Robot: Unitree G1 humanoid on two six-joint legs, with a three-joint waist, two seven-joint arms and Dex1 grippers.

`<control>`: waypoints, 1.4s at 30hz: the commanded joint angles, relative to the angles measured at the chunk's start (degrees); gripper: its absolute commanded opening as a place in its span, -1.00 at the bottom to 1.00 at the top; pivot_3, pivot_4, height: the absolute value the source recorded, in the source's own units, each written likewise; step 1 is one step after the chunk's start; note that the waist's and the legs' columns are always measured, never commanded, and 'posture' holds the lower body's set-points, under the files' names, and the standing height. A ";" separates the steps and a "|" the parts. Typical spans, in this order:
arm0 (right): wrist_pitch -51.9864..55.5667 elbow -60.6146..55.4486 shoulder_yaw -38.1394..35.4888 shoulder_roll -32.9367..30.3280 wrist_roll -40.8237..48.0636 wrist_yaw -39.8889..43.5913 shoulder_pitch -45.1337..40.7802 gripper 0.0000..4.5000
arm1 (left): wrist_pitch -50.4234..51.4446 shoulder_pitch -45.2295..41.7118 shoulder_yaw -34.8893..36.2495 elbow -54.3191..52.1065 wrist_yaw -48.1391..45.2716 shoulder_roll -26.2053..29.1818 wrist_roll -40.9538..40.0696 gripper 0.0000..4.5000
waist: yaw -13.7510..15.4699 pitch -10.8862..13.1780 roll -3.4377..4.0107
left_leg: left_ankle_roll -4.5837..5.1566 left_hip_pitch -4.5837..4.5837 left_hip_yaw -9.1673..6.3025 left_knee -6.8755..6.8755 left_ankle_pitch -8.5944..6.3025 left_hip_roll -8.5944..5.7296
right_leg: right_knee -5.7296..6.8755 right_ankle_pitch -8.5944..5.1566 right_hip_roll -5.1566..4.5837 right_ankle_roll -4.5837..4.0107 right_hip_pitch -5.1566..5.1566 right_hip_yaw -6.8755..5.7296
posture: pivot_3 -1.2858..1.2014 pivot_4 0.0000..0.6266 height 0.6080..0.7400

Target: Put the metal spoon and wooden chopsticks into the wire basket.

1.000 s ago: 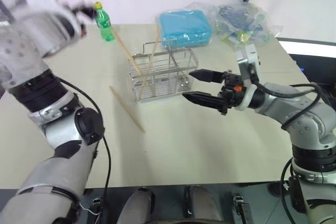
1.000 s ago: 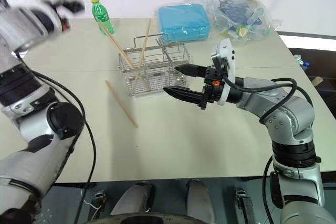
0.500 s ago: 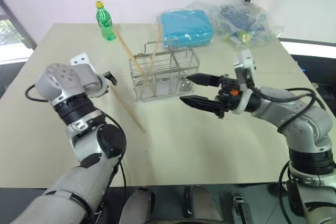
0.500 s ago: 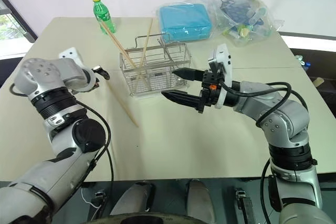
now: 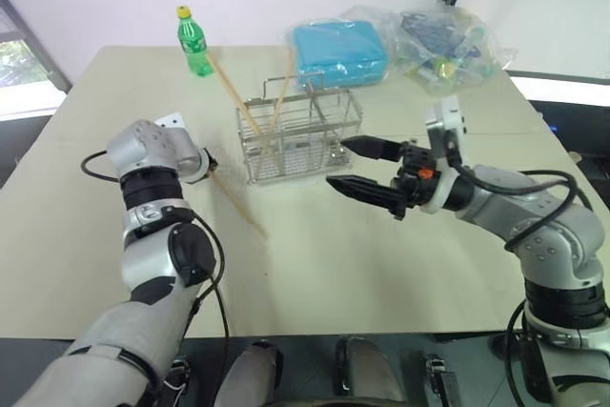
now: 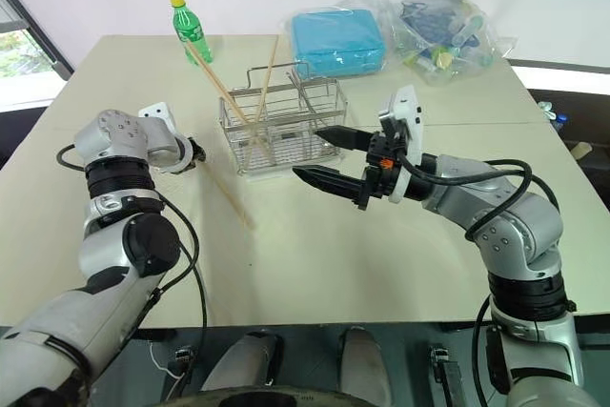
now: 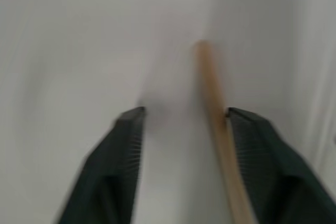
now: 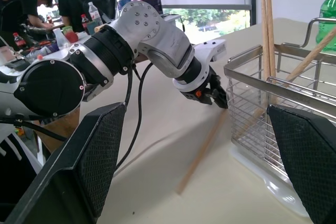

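The wire basket (image 5: 297, 102) stands mid-table with three wooden chopsticks (image 5: 232, 92) leaning out of it. A fourth chopstick (image 5: 238, 205) lies flat on the table to the basket's left. My left gripper (image 5: 208, 165) points down at that stick's far end. In the left wrist view the chopstick (image 7: 215, 119) runs between the two fingers, close to one, with a gap left to the other. My right gripper (image 5: 335, 162) hovers open and level just right of the basket, holding nothing. The metal spoon stands in the right part of the basket.
A green bottle (image 5: 193, 41) stands at the back left. A blue box (image 5: 338, 51) and a plastic bag of items (image 5: 448, 40) lie behind the basket. People sit at desks beyond the table in the right wrist view (image 8: 73, 3).
My left arm swung down from high at the left to the table, bringing its gripper over the lying chopstick's far end. The right arm stayed where it was.
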 commanded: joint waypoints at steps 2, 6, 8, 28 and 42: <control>-0.70 -2.20 -1.34 -0.02 1.00 -0.21 -0.23 0.97 | -1.66 -1.71 0.14 2.85 -0.68 -0.50 -1.06 -0.98 | 0.38 0.00 0.00 | 0.00 -0.03 -0.02 0.03 0.00 -0.02 | -0.01 0.02 -0.03 0.04 0.00 0.00 | 0.03 -0.52 0.83; -0.89 -1.80 -1.31 -0.18 0.82 0.18 -0.31 0.97 | -6.20 -1.55 -0.77 0.87 -0.22 0.68 -0.27 -0.98 | 0.73 0.02 -0.04 | 0.01 -0.04 -0.03 0.02 0.00 -0.02 | -0.02 0.02 -0.03 0.04 -0.04 0.00 | 0.03 -0.52 0.83; -0.90 -1.53 -1.43 -0.38 0.80 0.51 -0.32 0.97 | -9.95 -1.51 -2.03 -0.70 -0.86 2.02 0.36 -0.98 | 0.74 0.05 -0.08 | 0.00 -0.10 -0.04 0.02 0.00 -0.01 | -0.02 0.02 -0.02 0.04 -0.11 0.00 | 0.03 -0.52 0.83; 1.98 -2.80 -2.80 0.13 4.98 -2.81 0.39 0.97 | -35.05 -6.97 -10.27 -28.55 -36.93 16.41 -22.04 -0.98 | -0.29 0.09 -0.18 | 0.14 -0.09 -0.04 0.11 -0.07 0.00 | -0.07 0.03 -0.06 0.03 -0.02 -0.04 | 0.03 -0.52 0.83; 1.40 -2.32 -6.55 -4.07 3.74 -3.21 0.82 0.97 | -41.67 6.38 -27.93 -36.12 -45.89 8.22 -17.24 -0.98 | -0.34 0.10 -0.10 | 0.15 -0.07 0.05 0.03 -0.06 0.05 | -0.13 0.03 -0.01 0.03 -0.07 0.02 | 0.03 -0.52 0.83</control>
